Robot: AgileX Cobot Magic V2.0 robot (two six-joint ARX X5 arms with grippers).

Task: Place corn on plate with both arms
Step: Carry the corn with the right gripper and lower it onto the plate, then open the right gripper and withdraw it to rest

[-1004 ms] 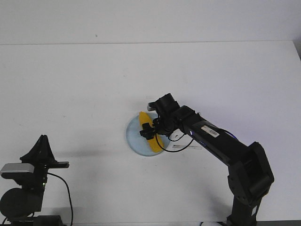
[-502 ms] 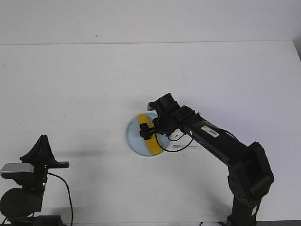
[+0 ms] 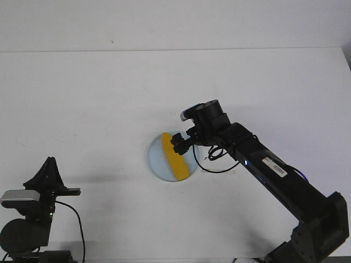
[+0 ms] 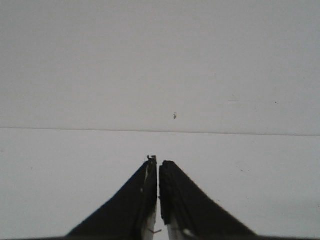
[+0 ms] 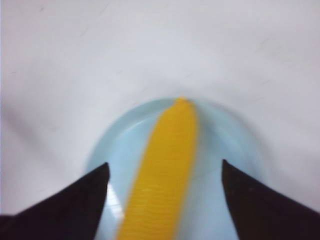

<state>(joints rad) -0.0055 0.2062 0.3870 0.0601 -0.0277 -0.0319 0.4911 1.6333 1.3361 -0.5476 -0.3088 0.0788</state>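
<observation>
The right arm (image 3: 274,172) carries a label too small to read.

A broad white table (image 3: 109,98) fills most of the front view, its surface plain apart from a few faint scuffs. Behind its far edge rises a pale wall (image 3: 175,24) with one small dark speck (image 3: 112,41) on it. The left wrist view shows the same white tabletop meeting that wall along a straight line, with a tiny mark on the wall just above it.
</observation>
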